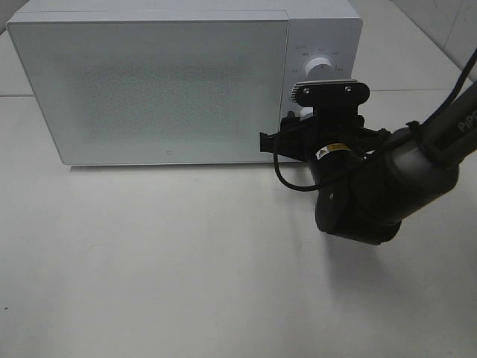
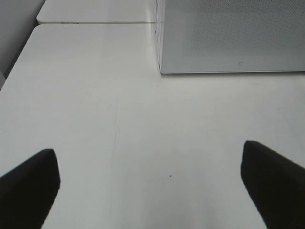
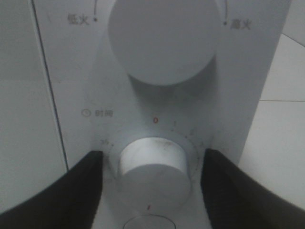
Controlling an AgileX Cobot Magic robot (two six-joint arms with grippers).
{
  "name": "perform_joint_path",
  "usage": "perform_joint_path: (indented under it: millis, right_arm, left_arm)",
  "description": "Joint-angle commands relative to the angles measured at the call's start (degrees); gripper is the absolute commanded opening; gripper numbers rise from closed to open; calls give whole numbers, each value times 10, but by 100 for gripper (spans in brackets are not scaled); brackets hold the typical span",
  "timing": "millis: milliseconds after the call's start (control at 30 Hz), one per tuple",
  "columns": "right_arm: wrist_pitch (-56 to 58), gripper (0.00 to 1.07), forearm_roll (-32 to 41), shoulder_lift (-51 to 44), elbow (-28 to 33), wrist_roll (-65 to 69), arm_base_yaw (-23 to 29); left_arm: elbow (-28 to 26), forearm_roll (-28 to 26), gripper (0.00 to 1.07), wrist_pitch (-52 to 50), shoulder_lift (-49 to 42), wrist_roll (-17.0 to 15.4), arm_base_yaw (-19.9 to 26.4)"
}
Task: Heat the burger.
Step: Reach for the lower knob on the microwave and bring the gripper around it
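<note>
The burger is out of view. The white microwave (image 1: 149, 82) stands at the back of the table with its door shut. My right gripper (image 3: 152, 160) is at the control panel, its dark fingers (image 3: 86, 186) on either side of the lower timer dial (image 3: 153, 171), with narrow gaps to it on both sides. The upper power dial (image 3: 162, 38) sits just above. In the high view the right wrist (image 1: 335, 156) covers the lower part of the panel, with the upper dial (image 1: 322, 66) still visible. My left gripper (image 2: 148, 157) is open over bare table, near the microwave's front left corner (image 2: 162, 70).
The white table (image 1: 164, 268) spreads in front of the microwave. A second white tabletop (image 2: 95, 12) adjoins it at the back left. The right arm's cable (image 1: 287, 179) loops below the panel.
</note>
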Motion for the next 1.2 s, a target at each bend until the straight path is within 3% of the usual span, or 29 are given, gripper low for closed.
perform_joint_path:
  millis: [33, 67, 133, 167, 200, 300, 867, 1200]
  right_arm:
    - [-10, 31, -6, 1, -8, 1, -1]
    - [-10, 31, -6, 1, -8, 1, -1]
    - [-11, 14, -6, 1, -8, 1, -1]
    - [-11, 14, -6, 1, -8, 1, -1]
    - [-11, 6, -6, 1, -8, 1, -1]
    - [-13, 2, -6, 1, -8, 1, -1]
    - [-26, 6, -6, 1, -8, 9, -1]
    - [-41, 5, -7, 1, -8, 104, -1]
  left_arm:
    - [2, -2, 98, -1, -15, 2, 1]
    - [2, -2, 98, -1, -15, 2, 1]
    - [2, -2, 98, -1, -15, 2, 1]
    - [2, -2, 98, -1, -15, 2, 1]
    - [2, -2, 98, -1, -15, 2, 1]
    - [2, -2, 98, -1, -15, 2, 1]
    - [2, -2, 98, -1, -15, 2, 1]
    - [2, -2, 98, -1, -15, 2, 1]
